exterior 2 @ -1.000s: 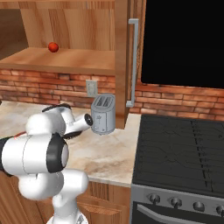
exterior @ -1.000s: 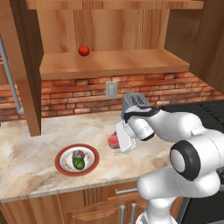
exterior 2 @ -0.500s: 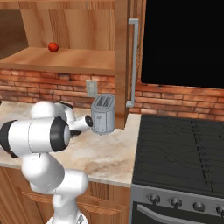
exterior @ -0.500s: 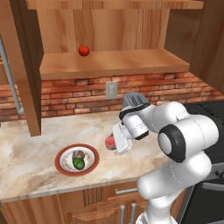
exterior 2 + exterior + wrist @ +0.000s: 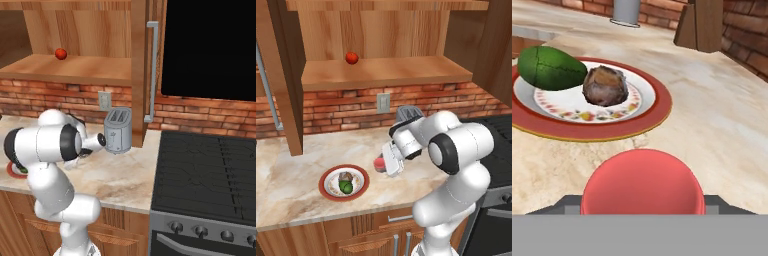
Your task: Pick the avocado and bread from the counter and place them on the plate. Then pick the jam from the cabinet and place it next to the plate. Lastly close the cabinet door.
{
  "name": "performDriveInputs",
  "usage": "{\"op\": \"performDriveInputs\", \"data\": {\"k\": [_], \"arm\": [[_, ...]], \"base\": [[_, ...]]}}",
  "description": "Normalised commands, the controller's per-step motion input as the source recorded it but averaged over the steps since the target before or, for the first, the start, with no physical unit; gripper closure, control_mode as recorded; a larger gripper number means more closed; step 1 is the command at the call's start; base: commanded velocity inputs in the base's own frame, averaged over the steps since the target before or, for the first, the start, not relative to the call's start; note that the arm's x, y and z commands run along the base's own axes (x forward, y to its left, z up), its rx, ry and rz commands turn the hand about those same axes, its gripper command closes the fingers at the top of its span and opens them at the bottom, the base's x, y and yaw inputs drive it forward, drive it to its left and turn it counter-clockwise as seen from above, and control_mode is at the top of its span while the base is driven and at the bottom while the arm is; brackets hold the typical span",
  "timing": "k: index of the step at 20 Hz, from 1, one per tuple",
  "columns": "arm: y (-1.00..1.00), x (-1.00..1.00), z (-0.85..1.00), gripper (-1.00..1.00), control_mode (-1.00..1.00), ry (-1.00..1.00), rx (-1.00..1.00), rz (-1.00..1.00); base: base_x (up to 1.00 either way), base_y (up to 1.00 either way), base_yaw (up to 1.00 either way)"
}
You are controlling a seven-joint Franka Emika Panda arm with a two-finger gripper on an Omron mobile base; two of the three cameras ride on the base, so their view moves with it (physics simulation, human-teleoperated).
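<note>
the jam [image 5: 379, 163] is pinched in the end effector [image 5: 387, 164] just beside the plate [image 5: 327, 192], where avocado [image 5: 346, 187] and bread [image 5: 345, 177] are seen touching.

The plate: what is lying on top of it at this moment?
On the plate lie the avocado and the bread, touching. The patterned centre beneath them is covered, so nothing can be said about it.

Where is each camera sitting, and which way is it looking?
Left base view: behind the arm's left, looking forward and down at the counter, plate and open cabinet; arm and hand holding the jam show.
Right base view: behind the arm's right, facing toaster and stove; the white arm shows.
Hand view: on the hand, looking over the jam at the plate, avocado and bread.
Both base views share the red fruit.
</note>
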Motion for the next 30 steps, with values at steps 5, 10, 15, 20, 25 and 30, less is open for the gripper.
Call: {"op": "performDriveInputs", "data": {"k": [5,10,15,20,25,30], "arm": [[0.12,0.22,-0.12,1.00,-1.00,0.02,0.00,0.00],[0.17,0.24,-0.26,1.00,-1.00,0.06,0.00,0.00],[0.13,0.09,-0.34,-1.00,-1.00,0.03,0.00,0.00],[-0.03,-0.11,-0.26,-1.00,-1.00,0.02,0.00,-0.03],[-0.19,-0.26,-0.25,-1.00,-1.00,0.00,0.00,-0.09],[-0.19,-0.32,-0.35,-1.00,-1.00,0.09,0.00,-0.17]], "base": [[0.00,0.00,0.00],[0.00,0.00,0.00],[0.00,0.00,0.00],[0.00,0.00,0.00],[0.00,0.00,0.00],[0.00,0.00,0.00]]}}
